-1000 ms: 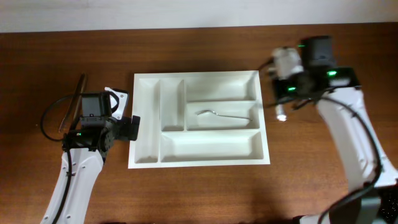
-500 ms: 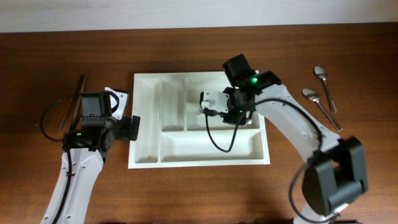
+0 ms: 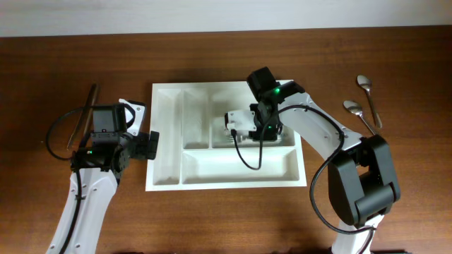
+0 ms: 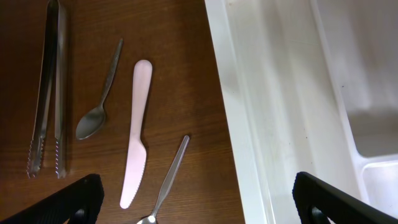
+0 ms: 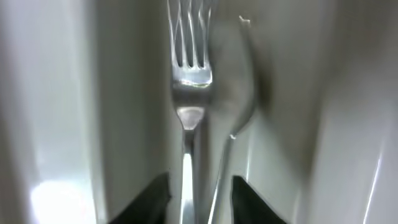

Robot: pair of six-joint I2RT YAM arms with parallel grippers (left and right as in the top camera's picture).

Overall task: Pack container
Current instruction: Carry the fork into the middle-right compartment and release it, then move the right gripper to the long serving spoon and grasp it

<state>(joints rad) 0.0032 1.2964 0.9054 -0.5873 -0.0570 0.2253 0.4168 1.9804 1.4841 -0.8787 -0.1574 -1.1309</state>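
Overhead: the white tray (image 3: 166, 180) sits mid-worktop (image 3: 226, 219). The right gripper (image 3: 233, 123) is over the tray's middle right compartment. The left gripper (image 3: 152, 144) stands at the tray's left edge.

Left wrist: jaws released, spread wide. Tongs (image 4: 48, 93) and a pink knife (image 4: 137, 143) lie on the worktop beside the tray.

Right wrist: jaws opening to let go of a fork (image 5: 189, 68), its tines beside a blurred spoon (image 5: 233, 93) in that compartment.

Steel fork (image 5: 189, 74) lengthwise beside spoon (image 5: 235, 93) in white tray (image 3: 168, 176)
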